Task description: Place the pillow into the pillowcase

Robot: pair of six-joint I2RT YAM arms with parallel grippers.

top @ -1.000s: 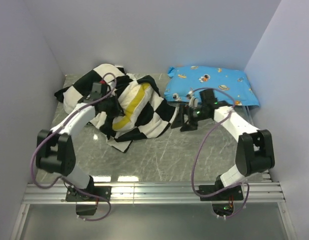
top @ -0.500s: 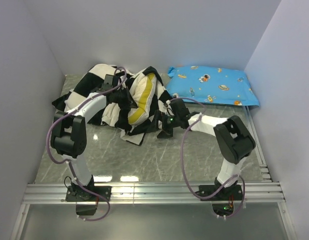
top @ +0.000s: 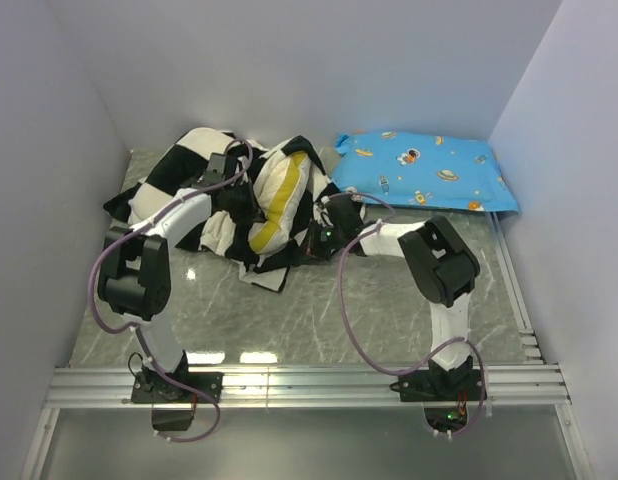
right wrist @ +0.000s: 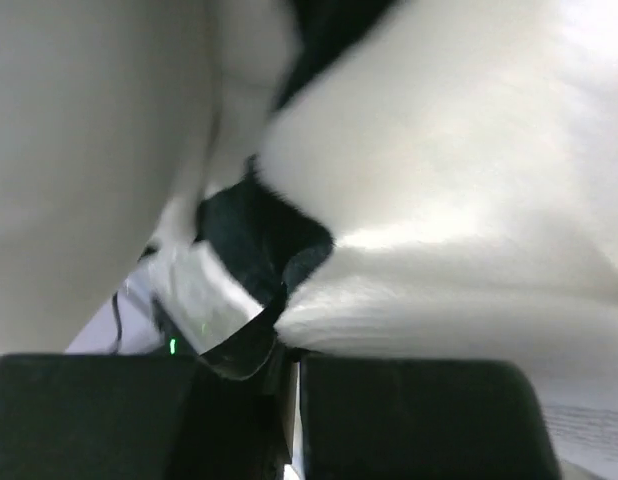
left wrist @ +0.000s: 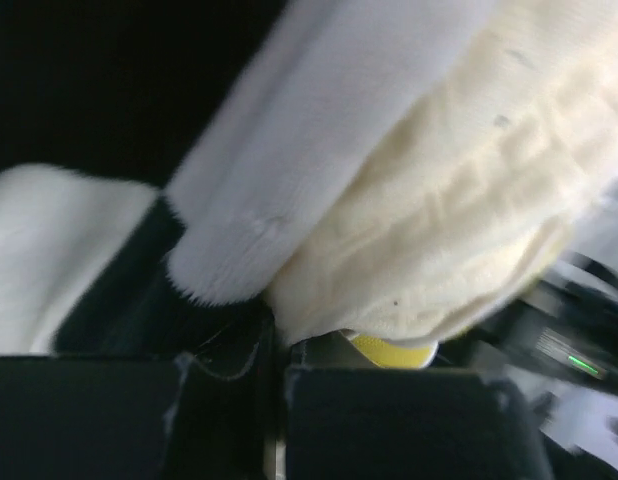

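Note:
The black and white checkered pillowcase [top: 174, 175] lies bunched at the back left of the table. The cream pillow [top: 279, 190] with yellow piping stands partly inside it, its edge showing at the opening. My left gripper [top: 241, 205] is at the opening, shut on a black edge of the pillowcase [left wrist: 214, 335], with the pillow [left wrist: 469, 230] bulging right above the jaws. My right gripper [top: 311, 243] is at the bundle's right side, shut on a black corner of the pillowcase [right wrist: 259, 250].
A blue cartoon-print pillow [top: 424, 170] lies at the back right, close to the right arm. White walls enclose the table on the left, back and right. A metal rail [top: 309, 380] runs along the near edge.
The right gripper moved left to the bundle and shut on the pillowcase's edge. The left arm pushed the pillowcase and pillow back and to the right.

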